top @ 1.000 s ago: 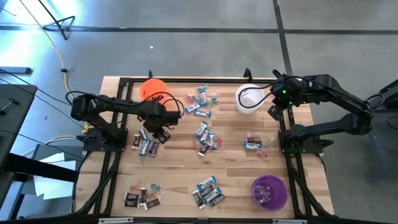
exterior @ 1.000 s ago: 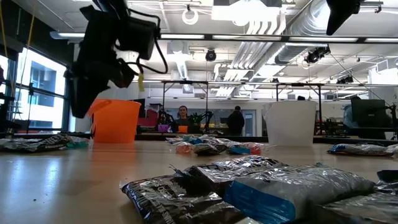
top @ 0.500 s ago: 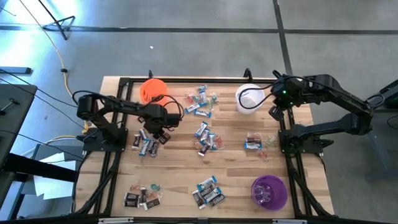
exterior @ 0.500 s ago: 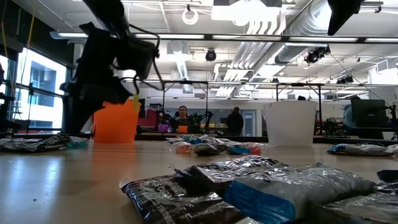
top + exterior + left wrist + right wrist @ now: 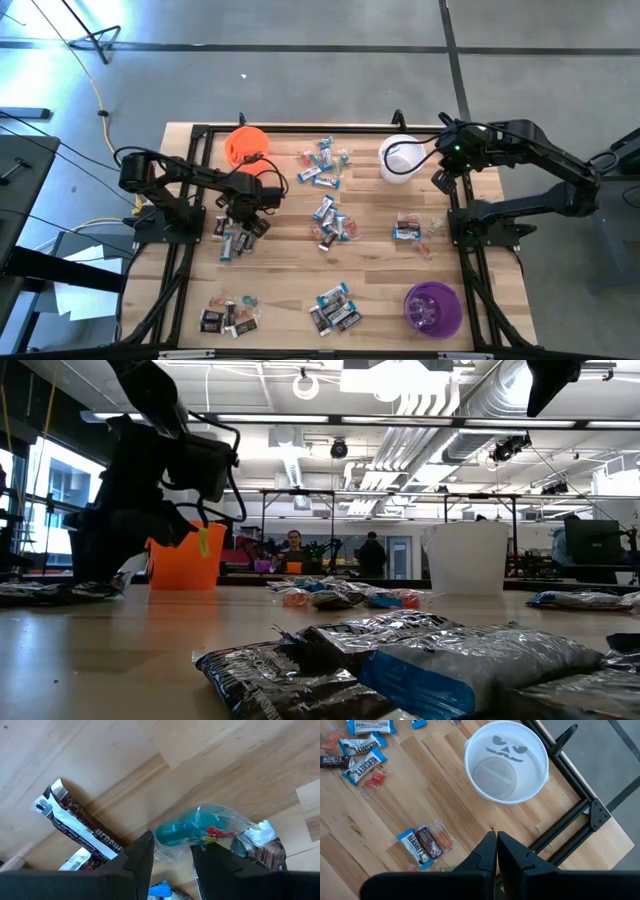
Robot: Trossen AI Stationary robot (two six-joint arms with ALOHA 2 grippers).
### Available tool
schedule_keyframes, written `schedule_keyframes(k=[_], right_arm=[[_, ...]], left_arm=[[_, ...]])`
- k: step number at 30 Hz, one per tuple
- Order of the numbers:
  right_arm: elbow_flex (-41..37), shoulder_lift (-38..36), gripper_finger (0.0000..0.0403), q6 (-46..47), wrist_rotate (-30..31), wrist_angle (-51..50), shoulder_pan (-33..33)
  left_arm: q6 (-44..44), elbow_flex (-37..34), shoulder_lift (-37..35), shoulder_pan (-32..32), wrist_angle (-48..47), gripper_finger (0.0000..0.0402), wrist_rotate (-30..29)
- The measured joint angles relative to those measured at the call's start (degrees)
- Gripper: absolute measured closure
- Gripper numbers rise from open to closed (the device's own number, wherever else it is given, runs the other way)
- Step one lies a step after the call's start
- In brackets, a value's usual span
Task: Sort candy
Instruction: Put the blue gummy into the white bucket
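Left tool [image 5: 172, 852], parted, straddles a clear-wrapped teal candy [image 5: 200, 830] on the wooden table [image 5: 380, 270]; right tool [image 5: 497, 845], clenched empty, hangs beside the white cup [image 5: 506, 761].

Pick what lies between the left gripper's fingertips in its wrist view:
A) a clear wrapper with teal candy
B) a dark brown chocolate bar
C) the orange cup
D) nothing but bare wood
A: in the left wrist view the left gripper has its open fingers either side of the clear-wrapped teal candy, with a dark brown bar lying off to one side.
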Motion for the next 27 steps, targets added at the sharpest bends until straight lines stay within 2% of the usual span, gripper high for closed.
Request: schedule_keyframes(k=[4,12,20,27], right_arm=[[0.0,0.0,0.0394,0.11,0.0,0.84,0.0],[0.0,0.04,0.0394,0.15,0.01,1.58,0.0],[0.0,0.04,0.0394,0.23,0.0,1.7,0.0],[0.0,0.07,0.0394,2.59,0.0,2.99,0.0]], left_arm=[[0.08,-0.02,0.04,0.68,0.28,0.0291,-0.59],[-2.06,0.0,0.04,1.39,0.45,0.0391,-1.56],[-3.56,2.4,-2.42,1.45,1.06,0.0399,-4.81],[-5.65,6.95,-7.93,1.45,3.23,0.0401,-4.86]])
